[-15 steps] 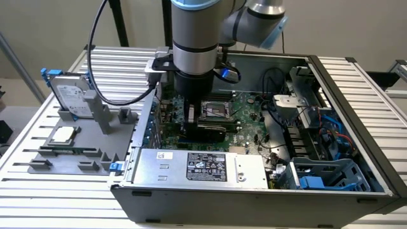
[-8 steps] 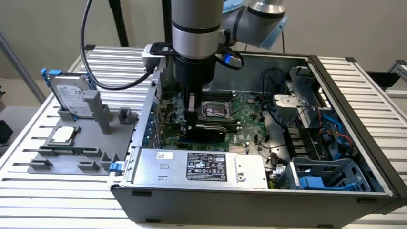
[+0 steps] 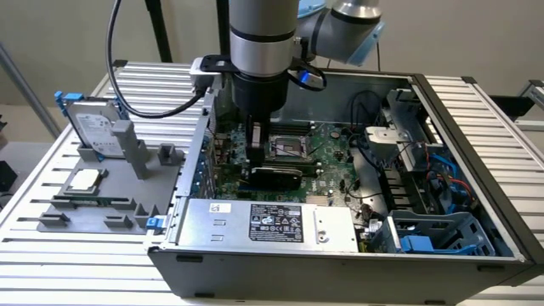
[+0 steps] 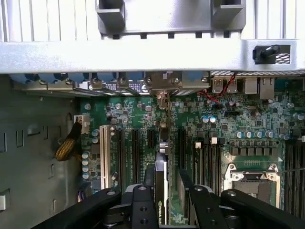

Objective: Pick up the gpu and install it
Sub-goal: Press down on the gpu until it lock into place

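The end effector [image 4: 164, 200] is lowered inside the open grey metal computer case [image 3: 476, 127] and is open around the gpu [image 4: 162, 191], a thin flat expansion card seen edge-on between the 2 black fingers [image 4: 143, 205]. In the wrist view the card stands upright above the green motherboard [image 4: 228, 119], in line with the row of long black expansion slots [image 4: 135, 152]; whether its lower edge is already in a slot cannot be told. In the exterior view the end effector [image 3: 255, 150] is just beside the square processor socket [image 3: 286, 148].

Handling judgement: the card appears light and stiff but fragile, with exposed circuitry. It is best gripped across its 2 flat faces near the upper edge, clear of the contact edge. It should go down square to the slot, since a tilt could strain the board.

Markings: a black and white label [image 3: 276, 224] sits on the silver power supply box [image 3: 213, 223] at the front of the case; its text is not legible. Light lettering on the card's edge is also not legible.

On the slatted table [image 3: 51, 255], a silver hard drive in a blue frame [image 3: 89, 124] stands in a grey fixture [image 3: 127, 191], with a small square silver chip [image 3: 86, 180] beside it.
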`<control>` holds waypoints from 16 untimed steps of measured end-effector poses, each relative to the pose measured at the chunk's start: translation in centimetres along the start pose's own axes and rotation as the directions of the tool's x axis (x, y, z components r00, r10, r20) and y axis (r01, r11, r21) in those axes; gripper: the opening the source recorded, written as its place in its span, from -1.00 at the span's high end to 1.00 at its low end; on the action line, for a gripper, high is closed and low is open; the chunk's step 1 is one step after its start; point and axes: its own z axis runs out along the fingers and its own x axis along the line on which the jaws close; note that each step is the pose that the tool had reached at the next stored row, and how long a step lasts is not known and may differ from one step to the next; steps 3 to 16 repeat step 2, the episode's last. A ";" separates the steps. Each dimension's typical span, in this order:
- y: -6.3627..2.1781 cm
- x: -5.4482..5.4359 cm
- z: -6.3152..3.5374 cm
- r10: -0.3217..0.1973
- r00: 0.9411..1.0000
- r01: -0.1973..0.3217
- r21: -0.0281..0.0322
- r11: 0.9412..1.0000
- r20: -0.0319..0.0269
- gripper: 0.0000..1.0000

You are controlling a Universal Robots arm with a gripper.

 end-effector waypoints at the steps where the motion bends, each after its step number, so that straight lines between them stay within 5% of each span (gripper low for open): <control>1: 0.00 0.0 0.00 0.000 1.000 0.000 0.000 1.000 0.000 -1.00; 16: 0.00 0.0 0.00 0.000 1.000 0.000 0.000 1.000 0.000 -1.00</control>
